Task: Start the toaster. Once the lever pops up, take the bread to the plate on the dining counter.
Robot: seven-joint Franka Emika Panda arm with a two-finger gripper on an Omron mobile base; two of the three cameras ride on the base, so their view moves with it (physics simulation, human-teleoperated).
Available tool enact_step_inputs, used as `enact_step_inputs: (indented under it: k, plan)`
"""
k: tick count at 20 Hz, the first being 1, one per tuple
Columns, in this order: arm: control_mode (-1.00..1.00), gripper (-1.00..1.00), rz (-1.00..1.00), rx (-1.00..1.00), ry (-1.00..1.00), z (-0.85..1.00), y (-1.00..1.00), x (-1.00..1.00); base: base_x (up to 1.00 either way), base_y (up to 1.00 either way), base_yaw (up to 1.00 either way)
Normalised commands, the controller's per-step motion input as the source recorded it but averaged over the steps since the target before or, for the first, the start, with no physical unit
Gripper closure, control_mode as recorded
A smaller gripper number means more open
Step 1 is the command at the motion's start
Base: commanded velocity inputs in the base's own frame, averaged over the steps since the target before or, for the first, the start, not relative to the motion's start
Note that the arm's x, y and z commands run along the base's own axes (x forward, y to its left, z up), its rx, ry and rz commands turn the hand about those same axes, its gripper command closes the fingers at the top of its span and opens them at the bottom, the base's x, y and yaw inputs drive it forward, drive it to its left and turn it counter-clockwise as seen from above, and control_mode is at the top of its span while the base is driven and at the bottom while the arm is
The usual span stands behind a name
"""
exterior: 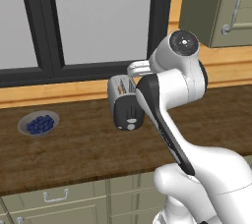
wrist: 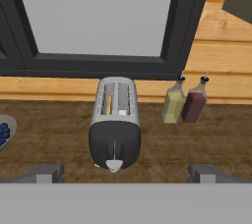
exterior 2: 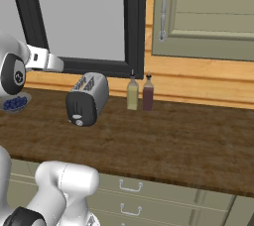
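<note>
On the wooden counter (wrist: 59, 134) stands the toaster (wrist: 114, 122); above it the hand (wrist: 126, 173) hangs spread wide, empty.

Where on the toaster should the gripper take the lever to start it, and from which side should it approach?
Take the small pale lever tab low on the black front panel of the toaster. That panel faces the open gripper, so approach from the front and slightly above, then press down. The tab juts from a vertical slot, which suggests downward travel.

On the counter (wrist: 59, 129) — toaster (wrist: 115, 125) between the bowl (wrist: 4, 132) at left and two bottles (wrist: 184, 104) at right.
</note>
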Motion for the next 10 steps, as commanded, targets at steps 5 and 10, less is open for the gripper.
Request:
enact_step_inputs:
  k: [5,10]
  plan:
    - [-1.00,-1.00,0.00,0.00,0.00,0.00,0.00,0.00,0.00,0.00,0.00]
    - [-1.00,-1.00,0.00,0.00,0.00,0.00,0.00,0.00,0.00,0.00,0.00]
